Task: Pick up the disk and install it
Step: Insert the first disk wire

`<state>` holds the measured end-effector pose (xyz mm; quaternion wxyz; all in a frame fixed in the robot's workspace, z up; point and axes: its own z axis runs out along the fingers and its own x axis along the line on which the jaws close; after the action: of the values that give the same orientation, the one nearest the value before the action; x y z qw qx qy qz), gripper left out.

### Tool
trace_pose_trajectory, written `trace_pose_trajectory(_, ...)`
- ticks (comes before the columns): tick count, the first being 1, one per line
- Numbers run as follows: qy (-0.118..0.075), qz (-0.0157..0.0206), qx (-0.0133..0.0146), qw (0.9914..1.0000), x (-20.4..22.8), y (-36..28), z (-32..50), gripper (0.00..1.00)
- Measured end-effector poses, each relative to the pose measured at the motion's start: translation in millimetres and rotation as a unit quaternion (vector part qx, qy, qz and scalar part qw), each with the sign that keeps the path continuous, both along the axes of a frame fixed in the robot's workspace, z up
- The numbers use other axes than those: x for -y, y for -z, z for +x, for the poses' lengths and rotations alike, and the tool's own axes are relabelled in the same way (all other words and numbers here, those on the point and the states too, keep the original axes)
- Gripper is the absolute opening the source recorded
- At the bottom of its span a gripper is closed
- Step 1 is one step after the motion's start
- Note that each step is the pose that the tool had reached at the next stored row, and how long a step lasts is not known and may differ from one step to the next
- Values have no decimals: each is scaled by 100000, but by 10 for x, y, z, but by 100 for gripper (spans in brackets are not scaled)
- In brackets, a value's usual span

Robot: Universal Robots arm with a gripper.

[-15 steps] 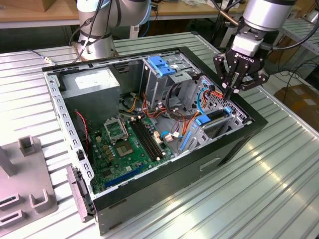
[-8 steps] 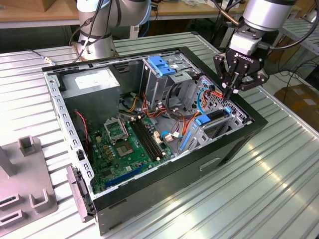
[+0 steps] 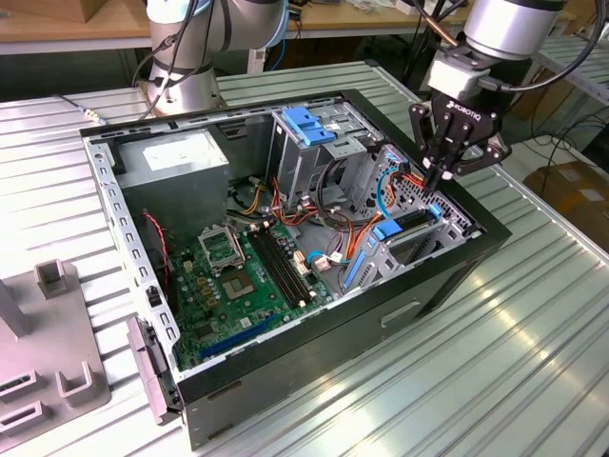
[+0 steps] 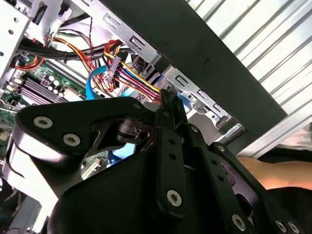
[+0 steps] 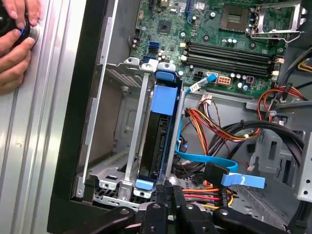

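Observation:
The disk (image 5: 157,134) stands on edge in the drive bay at the case's corner, dark with a blue plastic frame along its edges and a blue tab at each end. In the exterior view the disk (image 3: 407,228) sits low in the bay at the case's right end. My gripper (image 3: 441,177) hangs just above that bay, fingers nearly closed and holding something thin. In the first wrist view the gripper (image 5: 168,191) is at the disk's near end, beside its blue tab. The second wrist view has the gripper (image 4: 169,100) pointing at the bay wall beside the coloured cables (image 4: 127,73).
The open computer case (image 3: 447,286) lies on a ribbed metal table. Inside are the motherboard (image 3: 243,276), a grey metal box (image 3: 176,164) and a cage with a blue handle (image 3: 309,126). A blue ribbon cable (image 5: 214,163) runs beside the bay. A hand (image 5: 14,46) rests outside the case.

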<state>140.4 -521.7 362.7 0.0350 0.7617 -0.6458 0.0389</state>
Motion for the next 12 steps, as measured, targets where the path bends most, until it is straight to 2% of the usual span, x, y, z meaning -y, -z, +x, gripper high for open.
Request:
trace_pose_trajectory(4,1251,11,-2,99992,-1,4,-20,16)
trace_pose_trajectory(6,1288,7,-2,99992,0,5,-101,16)
trace_pose_trajectory(8,1689,-6,0,99986,0,5,-113,16)
trace_pose_trajectory(10,3129,-11,0,99951,0,8,-114,16)
trace_pose_trajectory(12,5439,-37,-1,99852,0,15,-114,16)
